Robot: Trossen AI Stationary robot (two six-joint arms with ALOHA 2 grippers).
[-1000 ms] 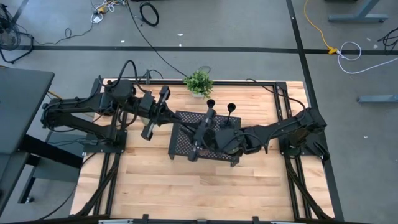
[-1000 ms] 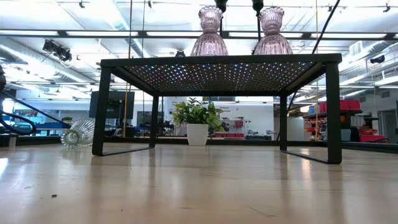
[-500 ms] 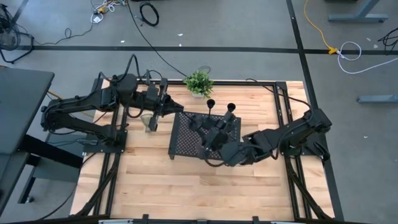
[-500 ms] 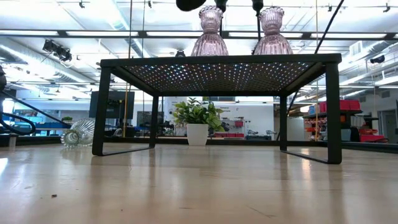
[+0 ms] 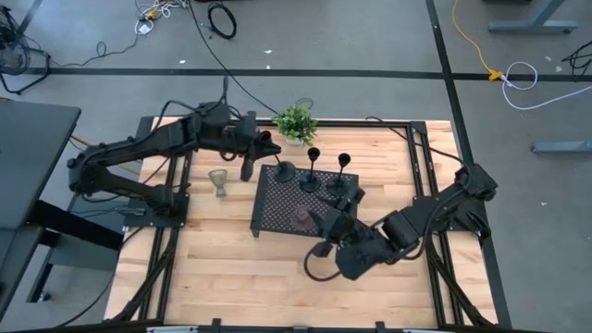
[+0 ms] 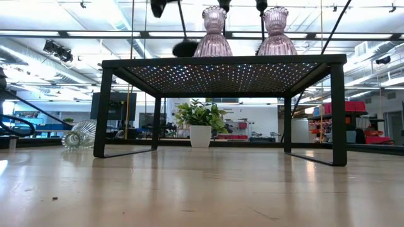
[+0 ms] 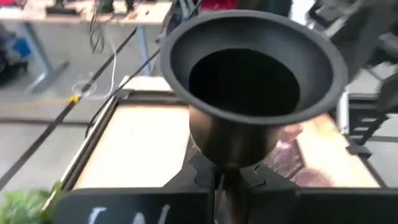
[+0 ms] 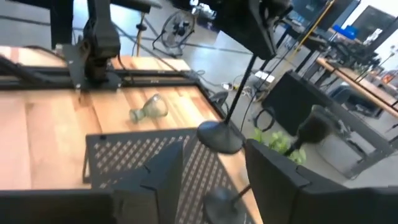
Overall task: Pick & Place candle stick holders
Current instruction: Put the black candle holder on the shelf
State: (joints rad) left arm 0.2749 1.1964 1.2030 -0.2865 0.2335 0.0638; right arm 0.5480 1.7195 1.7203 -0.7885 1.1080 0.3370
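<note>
Above the black tray's corner near the plant, our clenched left gripper (image 5: 252, 151) hangs a black candlestick (image 5: 280, 168) stem-up, base-down; right gripper (image 5: 326, 232) released.

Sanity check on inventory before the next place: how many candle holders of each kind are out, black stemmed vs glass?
black stemmed holders: 3 (two standing on the tray, one gripped in the left tool)
glass holders: 3 (two pinkish on the tray, one lying on the table)
Total: 6
</note>
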